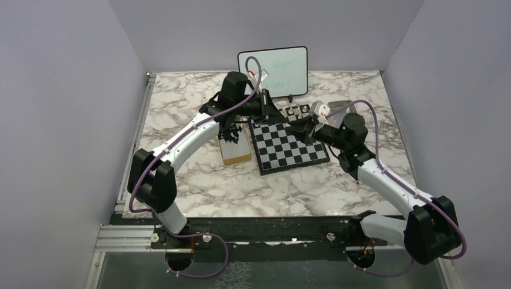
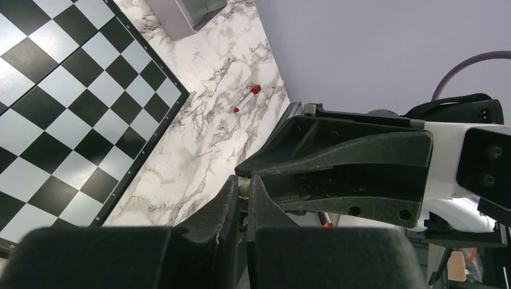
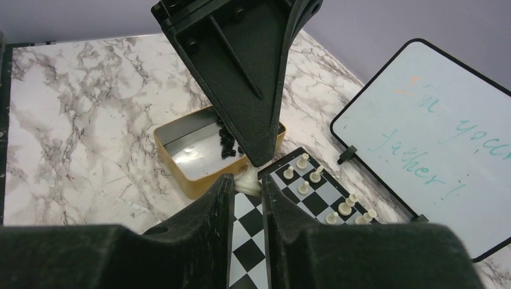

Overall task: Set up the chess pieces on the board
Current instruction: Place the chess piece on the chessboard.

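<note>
Chess pieces [image 3: 303, 188]: I'm counting eight on the board [image 3: 322, 194], distinct only by right wrist; right gripper [image 3: 244, 179] is clamping a ninth at their nine o'clock, left gripper [image 2: 243, 188] pressing closed.

top view looks down — close wrist views share the board [image 1: 289, 147].

The left gripper [image 2: 243, 183] and right gripper [image 3: 248, 179] are meeting tip to tip over the chessboard's [image 1: 283, 153] far half, the right one pinching a pale chessman [image 3: 246, 184]. White chessmen [image 3: 344, 208] are crowding the far rows, with the whiteboard [image 1: 272, 72] standing close behind them. The gold tin [image 1: 235, 153] is lying just beside the left edge. The near squares are lying bare, and open marble table [image 1: 253, 186] is stretching in front.
</note>
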Robot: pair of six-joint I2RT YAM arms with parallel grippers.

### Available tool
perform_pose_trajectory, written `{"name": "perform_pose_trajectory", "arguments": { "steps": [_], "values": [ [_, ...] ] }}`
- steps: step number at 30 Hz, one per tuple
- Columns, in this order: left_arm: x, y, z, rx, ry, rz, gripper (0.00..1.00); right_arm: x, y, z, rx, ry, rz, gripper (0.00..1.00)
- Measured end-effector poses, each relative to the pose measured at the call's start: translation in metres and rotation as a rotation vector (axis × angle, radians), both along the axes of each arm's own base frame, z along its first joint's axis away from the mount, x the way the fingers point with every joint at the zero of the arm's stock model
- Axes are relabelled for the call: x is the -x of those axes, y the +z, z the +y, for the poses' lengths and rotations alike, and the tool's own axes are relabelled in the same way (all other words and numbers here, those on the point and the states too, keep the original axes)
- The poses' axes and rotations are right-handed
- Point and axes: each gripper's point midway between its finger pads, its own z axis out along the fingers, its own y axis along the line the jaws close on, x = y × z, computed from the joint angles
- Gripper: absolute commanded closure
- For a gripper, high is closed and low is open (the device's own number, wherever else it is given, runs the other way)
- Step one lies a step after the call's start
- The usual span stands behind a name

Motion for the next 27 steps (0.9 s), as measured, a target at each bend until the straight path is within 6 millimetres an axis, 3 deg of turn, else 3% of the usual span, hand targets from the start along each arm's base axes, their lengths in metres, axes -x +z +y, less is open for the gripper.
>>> {"name": "perform_pose_trajectory", "arguments": {
  "steps": [9, 12, 16, 23, 27],
  "values": [
    [-0.002, -0.005, 0.003, -0.039, 0.001, -0.033, 0.96, -0.005, -0.012, -0.005, -0.023, -0.071, 0.130, 0.32],
    [-0.014, -0.005, 0.005, -0.082, 0.036, -0.082, 0.96, -0.005, -0.022, -0.008, -0.029, -0.108, 0.213, 0.24],
    [-0.035, -0.004, 0.014, -0.157, 0.115, -0.174, 0.96, -0.005, -0.024, -0.015, -0.066, -0.175, 0.302, 0.01],
    [-0.075, -0.017, 0.038, -0.335, 0.267, -0.325, 0.96, -0.009, -0.034, -0.042, -0.074, -0.373, 0.413, 0.00],
    [-0.096, -0.042, 0.047, -0.460, 0.323, -0.374, 0.96, -0.018, -0.050, -0.067, -0.037, -0.556, 0.497, 0.00]
  ]
}}
